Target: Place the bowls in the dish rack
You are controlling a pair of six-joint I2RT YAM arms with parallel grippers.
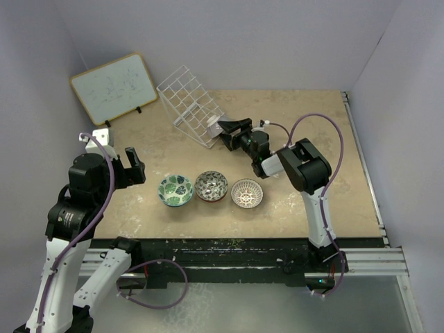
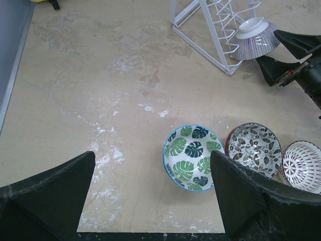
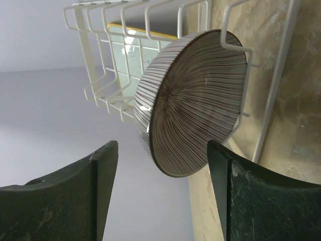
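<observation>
A striped bowl (image 1: 213, 126) rests on edge in the lower end of the white wire dish rack (image 1: 187, 97); it also shows in the right wrist view (image 3: 193, 100) and the left wrist view (image 2: 256, 37). My right gripper (image 1: 227, 130) is open just in front of it, with nothing between its jaws. Three bowls sit in a row on the table: green leaf (image 1: 175, 189), grey-brown (image 1: 211, 186), white with a dark brownish pattern. My left gripper (image 1: 134, 165) is open and empty, raised left of the green leaf bowl (image 2: 193, 157).
A wood-framed whiteboard (image 1: 114, 87) leans at the back left, beside the rack. Grey walls close in the table on three sides. The right arm's cable (image 1: 326, 132) loops over the right half of the table.
</observation>
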